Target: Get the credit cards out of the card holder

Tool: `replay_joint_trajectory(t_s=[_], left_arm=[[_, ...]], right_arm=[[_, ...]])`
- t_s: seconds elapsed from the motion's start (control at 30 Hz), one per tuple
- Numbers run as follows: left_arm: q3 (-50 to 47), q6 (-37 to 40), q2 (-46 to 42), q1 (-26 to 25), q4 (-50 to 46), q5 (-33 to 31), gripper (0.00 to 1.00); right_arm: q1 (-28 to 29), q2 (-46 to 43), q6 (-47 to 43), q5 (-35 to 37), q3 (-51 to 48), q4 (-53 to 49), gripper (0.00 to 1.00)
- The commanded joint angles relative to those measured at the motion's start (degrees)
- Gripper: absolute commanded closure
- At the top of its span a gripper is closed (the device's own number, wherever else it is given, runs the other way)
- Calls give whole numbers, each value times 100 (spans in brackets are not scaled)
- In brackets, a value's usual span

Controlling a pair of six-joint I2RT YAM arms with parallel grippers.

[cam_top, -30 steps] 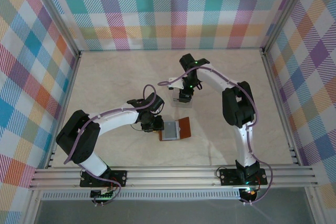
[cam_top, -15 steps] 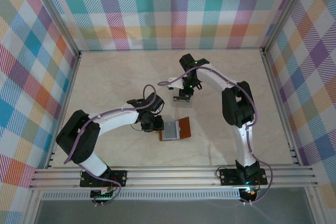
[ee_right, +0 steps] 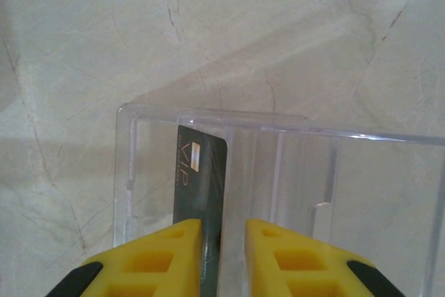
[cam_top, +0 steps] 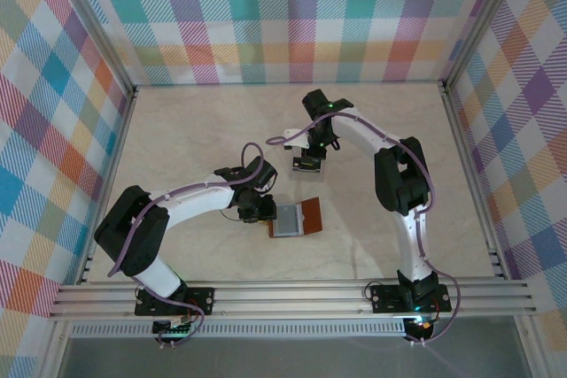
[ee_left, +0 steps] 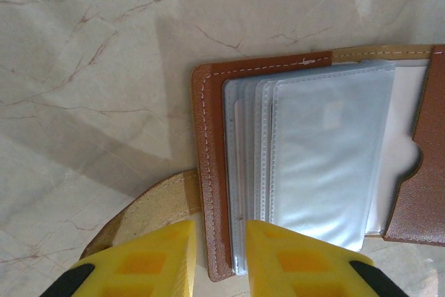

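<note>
The card holder (cam_top: 297, 217) lies open near mid-table, its long axis running 9 to 3 o'clock from above. The left gripper (ee_left: 219, 255) is nearly closed, lined up with the leather edge but not yet pinching it on the 9 o'clock side. The clear sleeves (ee_left: 320, 158) look floppy and slick. I'd judge the cards thin, stiff and light, best pinched by an exposed short edge.

At 12 o'clock from the holder, a dark card (ee_right: 201, 172) stands on edge in the clear box (ee_right: 208, 113). In the wrist view its length runs 12 to 6. It sits between the close-set jaws of the right gripper (ee_right: 222, 241); whether they grip it I can't tell.
</note>
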Motion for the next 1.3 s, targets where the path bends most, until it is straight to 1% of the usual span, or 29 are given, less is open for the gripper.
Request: replay_joint_trajectory(t_s=[0.0,0.3,0.4,0.5,0.97,1.27], left_arm=[[-39,28,-159,46,-53,-37,74],[-58,24,-166,48,-43,-37,74],[-58,26,-161,46,-44,-37,74],[-65,20,-172,46,-39,-43,74],[-81,26,-203,46,-44,-56,74],[-66,19,-211,46,-49,-55,74]], right_arm=[[36,-321,-51,-29,-55,156,78],[34,-385,-68,-2,-91,255,82],[36,-402,-98,-82,-91,173,77],[37,-428,-136,-165,-88,70,75],[47,-342,-30,93,-357,691,75],[87,-430,-36,45,-451,697,76]])
